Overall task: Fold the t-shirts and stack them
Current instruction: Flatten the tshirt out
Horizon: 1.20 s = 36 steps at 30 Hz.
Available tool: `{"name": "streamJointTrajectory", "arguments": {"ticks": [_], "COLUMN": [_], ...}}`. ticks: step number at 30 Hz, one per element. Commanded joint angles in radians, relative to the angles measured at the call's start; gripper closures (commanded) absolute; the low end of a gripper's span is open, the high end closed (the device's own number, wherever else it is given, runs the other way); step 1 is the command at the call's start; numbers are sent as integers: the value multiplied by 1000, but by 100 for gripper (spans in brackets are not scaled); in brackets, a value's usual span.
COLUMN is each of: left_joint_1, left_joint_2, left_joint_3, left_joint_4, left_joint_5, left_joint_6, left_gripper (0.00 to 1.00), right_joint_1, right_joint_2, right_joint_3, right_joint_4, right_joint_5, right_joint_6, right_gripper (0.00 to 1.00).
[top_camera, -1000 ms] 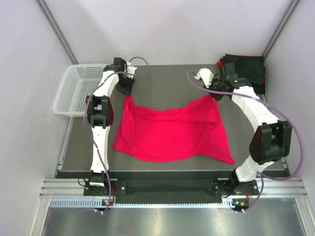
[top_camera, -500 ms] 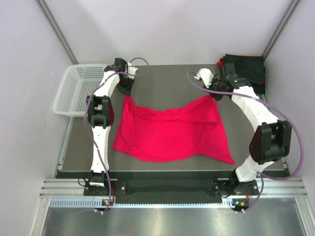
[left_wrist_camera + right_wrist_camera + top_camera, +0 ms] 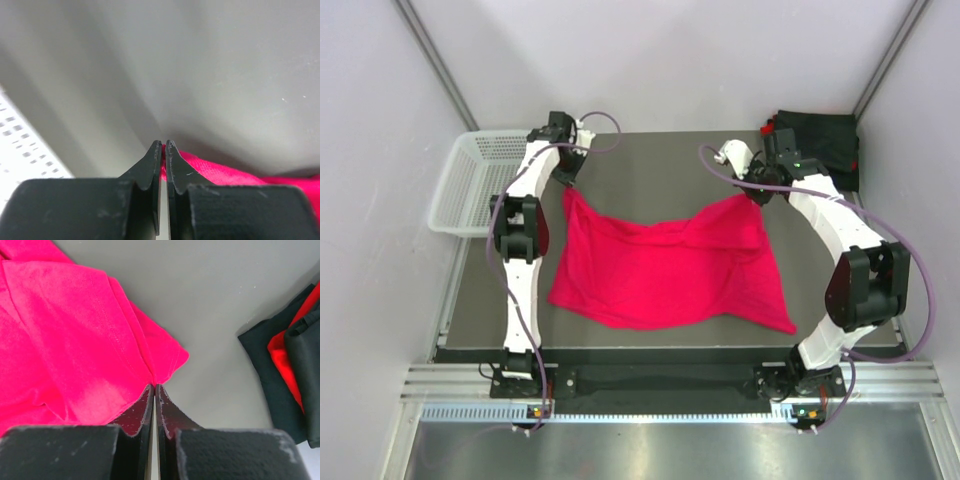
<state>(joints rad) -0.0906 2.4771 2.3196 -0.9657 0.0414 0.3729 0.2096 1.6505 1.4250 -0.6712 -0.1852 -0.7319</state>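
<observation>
left hand (image 3: 163, 144): pinched on red shirt (image 3: 660, 265) far-left corner | right hand (image 3: 154, 386): pinched on its far-right corner | red shirt: spread across desk (image 3: 650, 165) middle (black shirts (image 3: 825, 140) piled at far-right corner)

The left arm (image 3: 517, 262) extended from its base at the near left straight toward the far side, with its elbow joint about midway and its wrist turned inward at the far left. The left gripper (image 3: 568, 181) pointed down, its jaws drawn almost together and pinching a far corner of the red t-shirt (image 3: 665, 265). The right arm (image 3: 840, 232) bowed out to the right from its near-right base, its forearm running far and leftward. The right gripper (image 3: 760, 195) had its jaws pressed together on the shirt's other far corner.
</observation>
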Motion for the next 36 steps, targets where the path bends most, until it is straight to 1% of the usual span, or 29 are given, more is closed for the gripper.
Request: {"name": "streamJointTrajectory", "arguments": {"ticks": [1, 6, 8, 10, 13, 15, 17, 18, 20, 22, 24, 25, 26, 27, 28, 29, 31, 32, 33, 34, 36], "left_joint_1": [0, -3, -1, -1, 3, 3, 3, 3, 3, 5, 3, 3, 3, 3, 2, 3, 3, 3, 3, 3, 3], "left_joint_2": [-118, -168, -196, -248, -340, -423, -513, -542, -628, -717, -782, -849, -883, -918, -987, -1021, -1110, -1141, -1171, -1237, -1294], "left_joint_3": [11, 64, 86, 112, 112, 83, 43, 29, 0, -34, -69, -116, -140, -164, -217, -242, -305, -327, -353, -402, -433], "left_joint_4": [31, 48, 68, 100, 145, 185, 211, 217, 240, 257, 289, 303, 311, 321, 331, 335, 323, 317, 315, 321, 317], "left_joint_5": [-32, -86, -100, -129, -161, -166, -155, -152, -149, -147, -140, -133, -108, -95, -89, -84, -68, -55, -46, -46, 4], "left_joint_6": [32, 12, 14, 20, 37, 49, 50, 49, 28, 9, -2, 0, 4, 12, 20, 20, 27, 34, 40, 34, 32], "left_gripper": [100, 100, 100, 100, 100, 100, 100, 100, 100, 100, 100, 100, 100, 100, 100, 100, 100, 100, 100, 100, 100], "right_joint_1": [8, -10, -35, -84, -145, -186, -202, -234, -242, -242, -242, -242, -240, -240, -242, -242, -242, -242, -240, -240, -242], "right_joint_2": [-6, -9, -12, -11, -1, -4, -17, -29, -91, -144, -239, -271, -338, -372, -408, -481, -549, -619, -652, -682, -759], "right_joint_3": [14, 49, 110, 207, 363, 470, 534, 570, 566, 526, 471, 453, 434, 398, 379, 343, 309, 295, 278, 279, 296], "right_joint_4": [45, 99, 122, 153, 173, 189, 197, 202, 235, 248, 268, 272, 274, 274, 274, 275, 269, 266, 263, 256, 223], "right_joint_5": [-7, 50, 69, 84, 89, 82, 72, 52, 40, 14, -9, -17, -23, -29, -33, -36, -45, -48, -48, -48, -46], "right_joint_6": [17, 45, 92, 156, 199, 229, 245, 258, 258, 250, 252, 252, 250, 244, 238, 230, 217, 209, 200, 197, 181], "right_gripper": [100, 100, 100, 100, 100, 100, 100, 100, 100, 100, 100, 100, 100, 100, 100, 100, 100, 100, 100, 100, 100]}}
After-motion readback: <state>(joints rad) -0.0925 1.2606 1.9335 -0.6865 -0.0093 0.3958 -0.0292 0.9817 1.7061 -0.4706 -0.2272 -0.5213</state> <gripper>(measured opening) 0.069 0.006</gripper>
